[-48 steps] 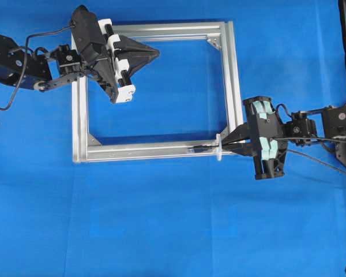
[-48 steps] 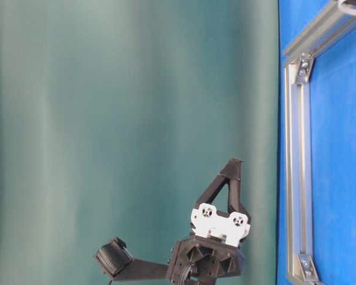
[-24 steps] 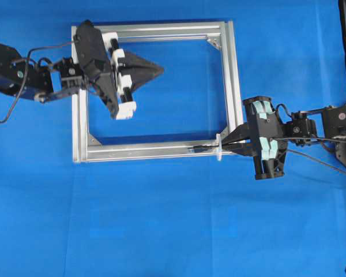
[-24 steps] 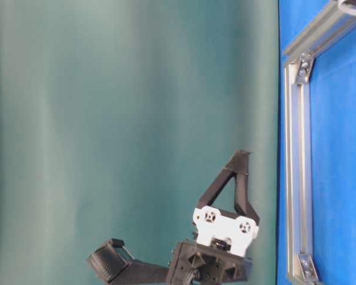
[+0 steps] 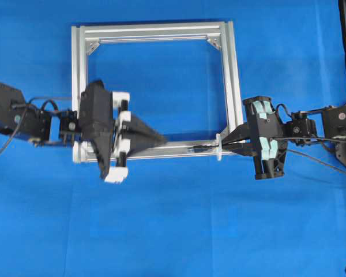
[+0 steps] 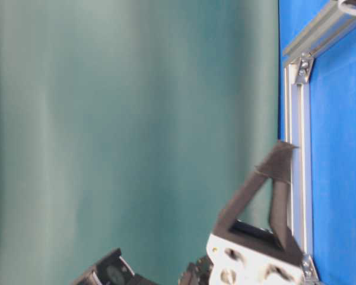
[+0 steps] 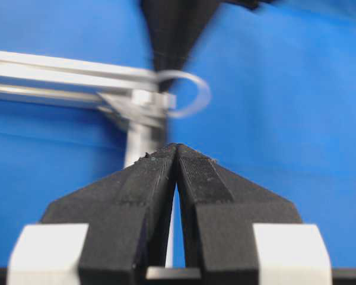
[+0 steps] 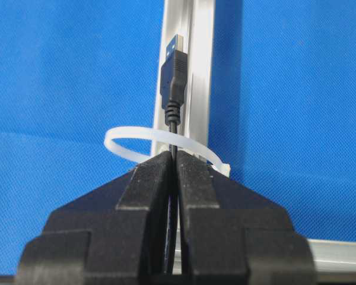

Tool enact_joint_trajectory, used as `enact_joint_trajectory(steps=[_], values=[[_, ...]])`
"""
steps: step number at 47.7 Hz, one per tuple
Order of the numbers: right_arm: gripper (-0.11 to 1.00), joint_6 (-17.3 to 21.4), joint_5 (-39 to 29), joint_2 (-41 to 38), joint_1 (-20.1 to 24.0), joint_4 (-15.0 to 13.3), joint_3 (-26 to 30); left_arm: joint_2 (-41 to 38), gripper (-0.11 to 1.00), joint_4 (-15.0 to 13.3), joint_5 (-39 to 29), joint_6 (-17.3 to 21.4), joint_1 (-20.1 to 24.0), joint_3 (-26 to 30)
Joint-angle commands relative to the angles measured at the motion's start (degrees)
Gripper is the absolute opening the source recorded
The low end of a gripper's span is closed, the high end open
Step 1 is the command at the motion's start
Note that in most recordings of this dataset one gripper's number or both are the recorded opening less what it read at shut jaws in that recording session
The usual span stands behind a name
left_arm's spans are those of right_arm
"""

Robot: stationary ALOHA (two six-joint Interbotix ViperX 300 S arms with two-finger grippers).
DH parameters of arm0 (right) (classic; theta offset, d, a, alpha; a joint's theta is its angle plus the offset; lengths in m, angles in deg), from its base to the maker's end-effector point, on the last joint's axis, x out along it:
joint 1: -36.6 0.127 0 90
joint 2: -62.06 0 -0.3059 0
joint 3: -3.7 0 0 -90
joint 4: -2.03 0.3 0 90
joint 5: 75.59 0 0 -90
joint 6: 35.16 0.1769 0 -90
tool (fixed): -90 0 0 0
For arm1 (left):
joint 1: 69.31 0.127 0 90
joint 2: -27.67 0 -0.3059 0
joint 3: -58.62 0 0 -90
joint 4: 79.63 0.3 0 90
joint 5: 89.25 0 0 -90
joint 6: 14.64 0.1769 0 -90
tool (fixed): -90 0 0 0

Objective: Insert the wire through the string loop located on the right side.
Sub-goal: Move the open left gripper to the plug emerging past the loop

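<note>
White string loop (image 8: 160, 145) is seen just ahead of the right gripper (image 8: 173, 155), whose jaws are clamped on the wire (image 8: 174, 127); its plug has been passed through the loop and lies along the silver frame (image 5: 233, 86). The plug is best taken from the far side by the left gripper (image 5: 161, 139), now pressed together and empty, and drawn straight along the bar. The wire's trailing length is barely made out overhead.
</note>
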Motion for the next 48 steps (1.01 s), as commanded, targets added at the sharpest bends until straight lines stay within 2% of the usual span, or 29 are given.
enact_joint_trajectory(steps=[1,6,16,37,48], values=[[-0.03,-0.1,0.5,0.4,0.2,-0.1,1.0,1.2,-0.02,0.1,-0.2,-0.1,-1.8,0.8],[-0.03,-0.1,0.5,0.4,0.2,-0.1,1.0,1.2,-0.02,0.1,-0.3,-0.1,-2.6,1.1],[-0.03,0.0,0.7,0.4,0.2,-0.1,1.0,0.4,-0.02,0.0,-1.1,-0.1,-1.2,3.2],[-0.03,0.0,0.7,0.4,0.3,-0.1,0.9,-5.3,-0.02,0.1,-11.9,0.7,1.3,17.4],[-0.03,0.0,0.7,0.4,0.3,0.0,0.8,-6.9,-0.02,0.1,-15.1,0.7,2.1,20.5]])
